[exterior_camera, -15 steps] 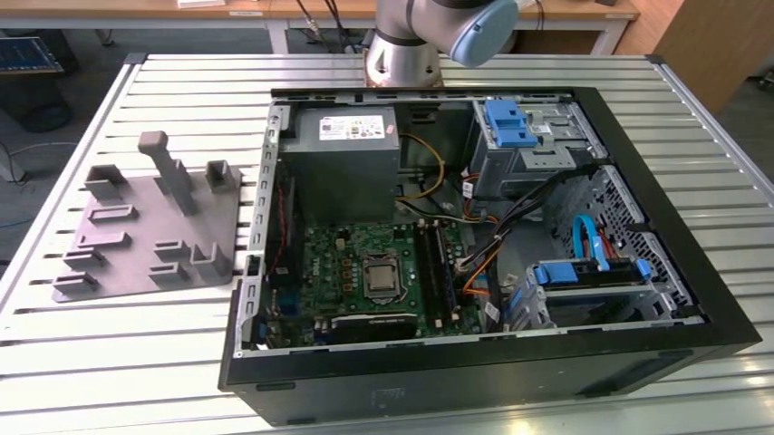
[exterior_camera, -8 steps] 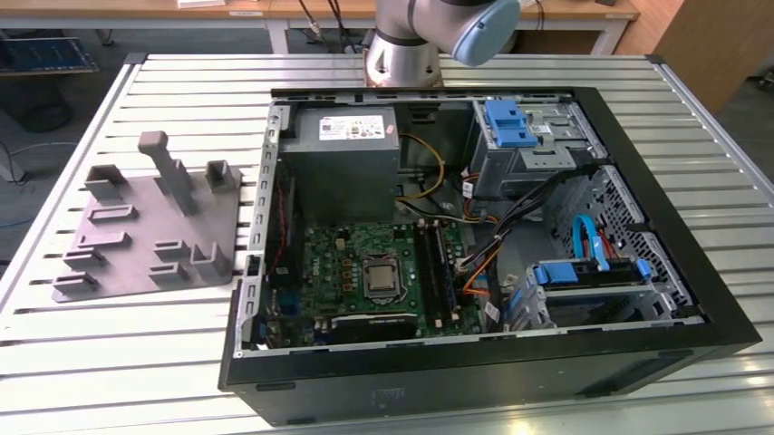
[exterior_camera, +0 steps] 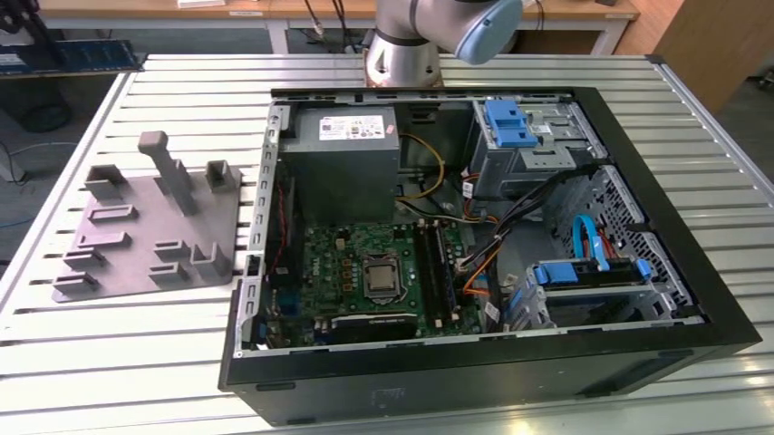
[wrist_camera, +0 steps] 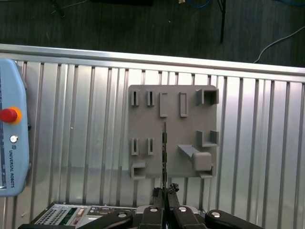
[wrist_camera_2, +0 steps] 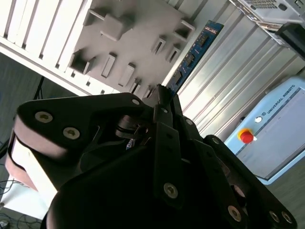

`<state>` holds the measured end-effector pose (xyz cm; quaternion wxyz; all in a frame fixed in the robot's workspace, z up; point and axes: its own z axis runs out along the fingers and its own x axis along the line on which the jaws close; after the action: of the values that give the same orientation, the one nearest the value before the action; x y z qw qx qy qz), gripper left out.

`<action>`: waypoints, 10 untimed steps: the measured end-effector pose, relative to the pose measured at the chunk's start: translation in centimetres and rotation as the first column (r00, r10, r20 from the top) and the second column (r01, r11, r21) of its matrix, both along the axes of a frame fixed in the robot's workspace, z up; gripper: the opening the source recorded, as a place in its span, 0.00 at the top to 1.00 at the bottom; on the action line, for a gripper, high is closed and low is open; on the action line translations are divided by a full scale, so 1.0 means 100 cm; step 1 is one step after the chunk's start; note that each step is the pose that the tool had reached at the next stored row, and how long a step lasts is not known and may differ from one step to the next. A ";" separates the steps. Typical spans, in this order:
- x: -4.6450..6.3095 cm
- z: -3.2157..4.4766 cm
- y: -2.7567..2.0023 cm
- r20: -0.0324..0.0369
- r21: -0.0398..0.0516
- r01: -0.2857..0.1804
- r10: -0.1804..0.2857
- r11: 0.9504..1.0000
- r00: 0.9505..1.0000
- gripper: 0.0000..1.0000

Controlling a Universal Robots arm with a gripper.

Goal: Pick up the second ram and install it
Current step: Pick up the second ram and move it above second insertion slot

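In both wrist views my gripper [wrist_camera_2: 164,94] [wrist_camera: 165,191] is shut on the second ram [wrist_camera_2: 194,51], a thin blue board with black chips. The first wrist view shows the ram [wrist_camera: 164,150] edge-on as a thin dark line, held high over the grey tray [wrist_camera: 152,126] with its pegs and slots. In the exterior view the open computer case [exterior_camera: 484,362] lies on the slatted table, with the green motherboard [exterior_camera: 351,263] and its long memory slots [exterior_camera: 438,267] inside. At the back edge of that view, part of my arm [exterior_camera: 423,36] rises.
The grey tray [exterior_camera: 158,227] sits at the exterior view's left of the case, on the ribbed metal table [exterior_camera: 109,344]. A light blue teach pendant [wrist_camera: 12,138] with a red button lies on the table beside the tray. Cables and drive cages [exterior_camera: 593,272] crowd the case's right side.
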<state>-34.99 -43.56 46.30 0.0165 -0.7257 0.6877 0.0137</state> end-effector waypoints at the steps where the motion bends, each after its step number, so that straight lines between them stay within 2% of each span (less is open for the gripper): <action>1: 0.005 -0.0004 0.0000 0.000 0.000 0.000 0.000 1.000 1.000 0.86; 5: 0.023 -0.0020 0.0001 0.000 0.000 0.000 0.000 1.000 1.000 0.86; 10: 0.039 -0.0101 0.0001 -0.001 0.000 0.001 -0.001 1.000 1.000 0.86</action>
<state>-31.12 -43.55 45.30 0.0161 -0.7253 0.6881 0.0142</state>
